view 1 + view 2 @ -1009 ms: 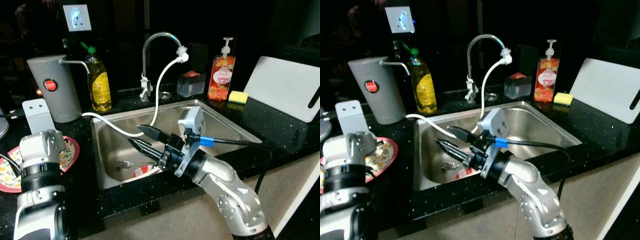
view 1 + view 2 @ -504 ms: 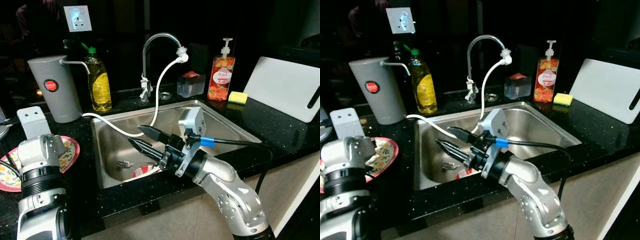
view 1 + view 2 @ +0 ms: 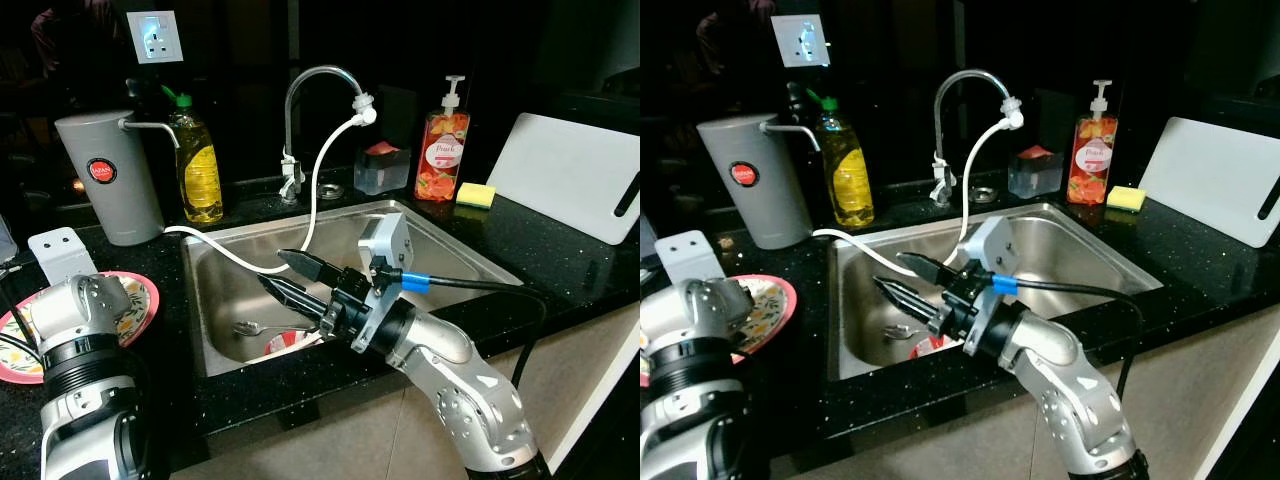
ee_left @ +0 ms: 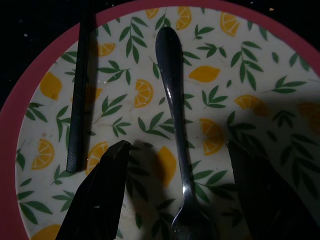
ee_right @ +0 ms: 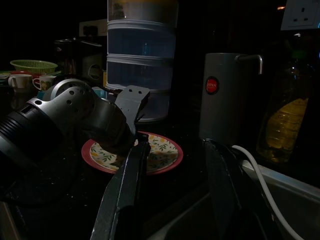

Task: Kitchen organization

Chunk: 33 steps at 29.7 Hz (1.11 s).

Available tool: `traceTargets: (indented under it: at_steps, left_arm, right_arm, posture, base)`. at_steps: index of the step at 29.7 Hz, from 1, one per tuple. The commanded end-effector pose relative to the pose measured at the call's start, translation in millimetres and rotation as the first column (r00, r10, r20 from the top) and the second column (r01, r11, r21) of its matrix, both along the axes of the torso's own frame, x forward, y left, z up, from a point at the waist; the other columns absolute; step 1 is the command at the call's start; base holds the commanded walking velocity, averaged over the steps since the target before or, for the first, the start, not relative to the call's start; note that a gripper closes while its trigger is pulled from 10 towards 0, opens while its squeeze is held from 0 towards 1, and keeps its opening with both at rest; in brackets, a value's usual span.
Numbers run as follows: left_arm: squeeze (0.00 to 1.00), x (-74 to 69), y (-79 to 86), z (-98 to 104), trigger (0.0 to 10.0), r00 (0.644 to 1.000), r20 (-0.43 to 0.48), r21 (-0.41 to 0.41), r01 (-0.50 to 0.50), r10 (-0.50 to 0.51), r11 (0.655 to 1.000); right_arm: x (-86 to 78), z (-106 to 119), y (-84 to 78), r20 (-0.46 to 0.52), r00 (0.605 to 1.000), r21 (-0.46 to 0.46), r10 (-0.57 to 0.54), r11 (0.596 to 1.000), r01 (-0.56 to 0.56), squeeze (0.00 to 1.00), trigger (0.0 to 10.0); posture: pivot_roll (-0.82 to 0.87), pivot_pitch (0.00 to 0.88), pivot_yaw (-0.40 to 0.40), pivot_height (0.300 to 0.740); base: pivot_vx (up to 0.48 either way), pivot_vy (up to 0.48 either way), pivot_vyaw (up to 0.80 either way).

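Steel is what this step turns on: a slim fork [image 4: 176, 150] lies handle-up across the lemon-patterned plate [image 4: 45, 85] with the pink rim, which sits on the dark counter [image 3: 560, 250] to the left of the sink [image 3: 455, 240]. The left gripper [image 4: 182, 190] hovers right over that plate with its black fingers [image 4: 102, 185] spread wide, one to each side of the fork's neck and touching nothing. A black ridged stick [image 4: 79, 100], perhaps a chopstick, lies beside the fork on the same plate. The fork looks light, stiff and slick, and it lies flat against glazed ceramic, so I judge it will tend to skate or spin away when pinched; the narrow neck just above the tines, where the fingers already straddle it, seems the best place to close, squarely across its width. The plate itself is breakable and could shift if pushed down on hard. Over at the sink the right gripper [image 3: 285, 278] hangs above the basin, fingers parted and empty, aimed level to the left, while a spoon [image 3: 255, 328] and something red and white [image 3: 285, 342] lie on the basin floor, with a white hose [image 3: 318, 190] trailing from the tap [image 3: 320, 85] down past it. That spoon should handle like the fork, though possibly wet and slipperier still.
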<state>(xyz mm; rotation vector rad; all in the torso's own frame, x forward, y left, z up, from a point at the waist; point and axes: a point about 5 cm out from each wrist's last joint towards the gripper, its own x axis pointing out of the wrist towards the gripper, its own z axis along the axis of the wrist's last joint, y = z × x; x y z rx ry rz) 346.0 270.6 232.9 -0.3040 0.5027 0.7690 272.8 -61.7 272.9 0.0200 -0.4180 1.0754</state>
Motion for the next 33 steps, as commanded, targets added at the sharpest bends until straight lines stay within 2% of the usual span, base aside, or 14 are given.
traceTargets:
  at_steps: [1, 6, 8, 9, 10, 12, 13, 14, 16, 17, 18, 20, 33]
  left_arm:
    - [0.00, -0.8, -0.1, -7.4, 10.0, 0.999, -0.042, -0.011, -0.006, 0.006, 1.000]
    - [0.00, -1.5, 0.6, -9.9, 10.0, 0.999, -0.048, -0.028, -0.019, 0.018, 0.999]
    - [0.00, -1.5, 0.7, -10.0, 9.8, 0.999, -0.048, -0.029, -0.020, 0.019, 0.999]
    - [0.00, -1.5, 0.5, -10.5, 9.3, 0.999, -0.049, -0.035, -0.021, 0.020, 0.999]
    - [0.00, -1.9, 0.8, -11.1, 7.2, 0.999, -0.049, -0.039, -0.025, 0.023, 0.999]
    - [0.00, -2.1, 1.1, -11.4, 7.2, 0.998, -0.050, -0.041, -0.027, 0.025, 0.999]
    - [0.00, -2.2, 1.4, -11.6, 4.2, 0.998, -0.050, -0.039, -0.028, 0.026, 0.999]
    - [0.00, -2.3, 1.9, -11.6, 2.9, 0.998, -0.050, -0.036, -0.029, 0.027, 0.999]
    - [0.00, -2.3, 2.1, -11.7, 2.9, 0.998, -0.049, -0.034, -0.030, 0.028, 0.999]
    - [0.00, -2.4, 2.4, -11.6, 1.1, 0.998, -0.049, -0.033, -0.032, 0.030, 0.999]
    - [0.00, -2.4, 2.4, -11.6, 1.1, 0.998, -0.049, -0.033, -0.032, 0.030, 0.999]
    - [0.00, -2.3, 3.0, -11.6, 0.0, 0.998, -0.046, -0.033, -0.034, 0.033, 0.999]
    - [0.00, -1.8, 3.7, -10.8, 0.0, 0.999, -0.027, -0.023, -0.036, 0.036, 0.999]
  right_arm:
    - [-3.1, 2.9, -1.8, 0.013, 1.000, 0.007, -0.001, 1.000, 0.001, 0.00, 10.0]
    - [-2.9, 2.8, -2.8, 0.013, 1.000, 0.009, -0.007, 1.000, 0.007, 0.00, 10.0]
    - [-2.9, 2.9, -2.9, 0.013, 1.000, 0.009, -0.007, 1.000, 0.007, 0.00, 10.0]
    - [-2.7, 2.8, -2.9, 0.013, 1.000, 0.009, -0.007, 1.000, 0.007, 0.00, 10.0]
    - [-2.7, 2.8, -2.9, 0.013, 1.000, 0.010, -0.006, 1.000, 0.006, 0.00, 10.0]
    - [-2.7, 2.9, -2.9, 0.013, 1.000, 0.010, -0.006, 1.000, 0.006, 0.00, 10.0]
    - [-2.8, 3.1, -2.8, 0.013, 1.000, 0.011, -0.005, 1.000, 0.005, 0.00, 10.0]
    - [-2.6, 3.3, -2.8, 0.014, 1.000, 0.011, -0.006, 1.000, 0.005, 0.00, 10.0]
    - [-2.5, 3.4, -2.8, 0.014, 1.000, 0.012, -0.006, 1.000, 0.006, 0.00, 10.0]
    - [-2.3, 3.6, -2.7, 0.014, 1.000, 0.012, -0.006, 1.000, 0.006, 0.00, 10.0]
    - [-2.3, 3.6, -2.7, 0.014, 1.000, 0.012, -0.006, 1.000, 0.006, 0.00, 10.0]
    - [-1.8, 4.1, -2.8, 0.015, 1.000, 0.015, -0.009, 1.000, 0.009, 0.00, 10.0]
    - [-1.1, 4.4, -3.2, 0.015, 1.000, 0.018, -0.011, 1.000, 0.011, 0.00, 10.0]
  posture:
    - [-0.06, 0.026, 0.059, 0.740]
    - [-0.06, 0.026, 0.057, 0.740]
    - [-0.06, 0.026, 0.057, 0.740]
    - [-0.06, 0.026, 0.055, 0.740]
    - [-0.06, 0.026, 0.054, 0.740]
    - [-0.06, 0.026, 0.054, 0.740]
    - [-0.06, 0.026, 0.054, 0.740]
    - [-0.06, 0.026, 0.052, 0.740]
    - [-0.06, 0.026, 0.051, 0.740]
    - [-0.06, 0.026, 0.051, 0.740]
    - [-0.06, 0.026, 0.051, 0.740]
    - [-0.06, 0.026, 0.052, 0.740]
    - [-0.06, 0.021, 0.049, 0.740]
  base:
    - [0.000, 0.000, 0.00]
    - [0.000, 0.000, 0.00]
    - [0.000, 0.000, 0.00]
    - [0.000, 0.000, 0.00]
    - [0.000, 0.000, 0.00]
    - [0.000, 0.000, 0.00]
    - [0.000, 0.000, 0.00]
    - [0.000, 0.000, 0.00]
    - [0.000, 0.000, 0.00]
    - [0.000, 0.000, 0.00]
    - [0.000, 0.000, 0.00]
    - [0.000, 0.000, 0.00]
    - [0.000, 0.000, 0.00]
